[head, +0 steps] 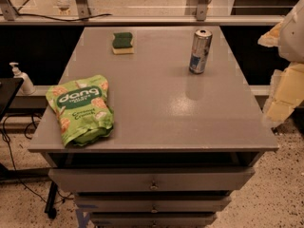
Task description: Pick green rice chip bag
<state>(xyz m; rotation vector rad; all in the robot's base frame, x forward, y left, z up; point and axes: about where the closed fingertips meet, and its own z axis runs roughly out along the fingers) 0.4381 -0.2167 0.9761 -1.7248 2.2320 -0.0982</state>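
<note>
The green rice chip bag point(80, 109) lies flat on the grey table top point(161, 103) near its front left corner. It is a crinkly light-green pouch with white "dang" lettering on a dark green band and pictures of tan chips. My gripper point(281, 96) is a pale, blurred shape at the right edge of the view, beside the table's right side. It is far to the right of the bag and holds nothing that I can see.
A dark-green-and-yellow sponge point(123, 42) lies at the back left of the table. A silver and blue can point(200, 51) stands upright at the back right. Drawers point(152, 179) sit under the top. A pump bottle point(21, 79) stands on a ledge to the left.
</note>
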